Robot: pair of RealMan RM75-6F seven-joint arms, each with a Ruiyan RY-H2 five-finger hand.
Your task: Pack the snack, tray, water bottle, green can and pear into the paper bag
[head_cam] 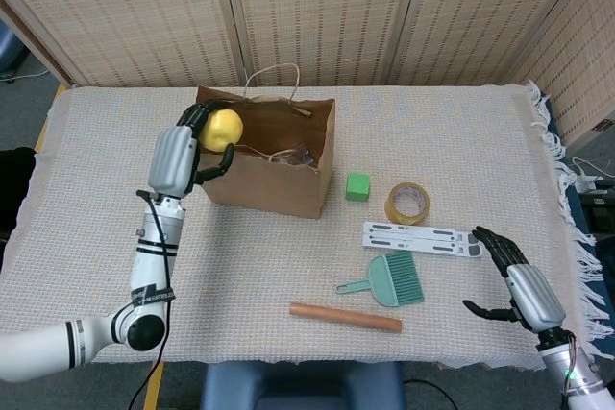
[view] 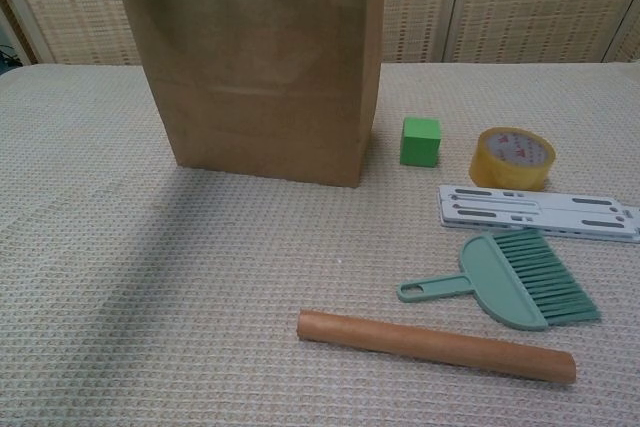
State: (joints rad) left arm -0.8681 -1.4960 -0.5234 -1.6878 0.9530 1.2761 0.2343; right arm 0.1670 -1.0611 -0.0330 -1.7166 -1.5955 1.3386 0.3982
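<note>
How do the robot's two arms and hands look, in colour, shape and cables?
Both hands, the left hand and the right hand, have a silver-grey back and black fingers. The left forearm is slim and white with black bands, a thin black cable runs along it, and it ends in a round black joint. The right wrist shows a small green light.

Left hand (head_cam: 183,155) raised, fingers curled around the pear (head_cam: 221,129). Right hand (head_cam: 520,285) low at the table's right edge, fingers apart (holding nothing).

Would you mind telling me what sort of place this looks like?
Probably an indoor robot test area: a cloth-covered table closed in by woven folding screens, with unrelated props like a roll of yellow tape and a small green hand brush.
</note>
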